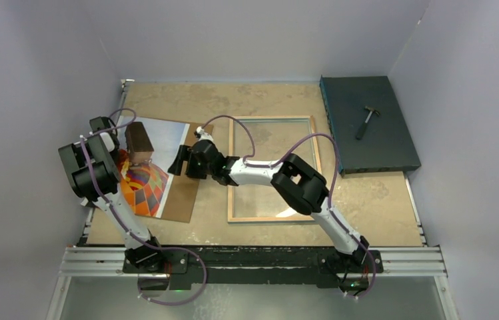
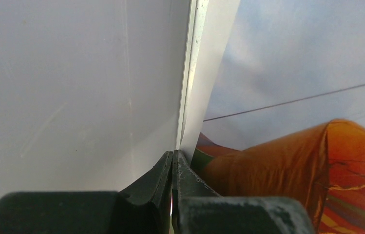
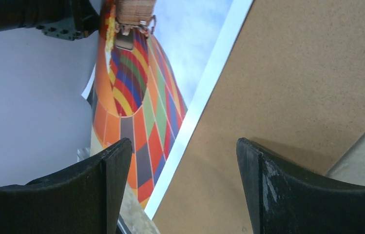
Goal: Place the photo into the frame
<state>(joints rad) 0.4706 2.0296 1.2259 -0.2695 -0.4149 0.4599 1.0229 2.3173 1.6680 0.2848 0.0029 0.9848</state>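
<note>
Left gripper (image 2: 172, 161) clamps shut on the photo (image 2: 287, 73) edge. Thin paper: light, floppy, probably creases easily, so hold it by the borders on two sides. Right gripper (image 3: 185, 156) gapes wide, empty, over the backing board (image 3: 292, 97). Overhead, the photo lies on the board just left of the frame (image 1: 260, 218). Tan tabletop (image 1: 380, 200); grey walls (image 1: 33, 100) close in.

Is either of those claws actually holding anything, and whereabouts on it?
The left gripper is shut on the photo, pinching its thin white edge. The right gripper is open and holds nothing.
</note>
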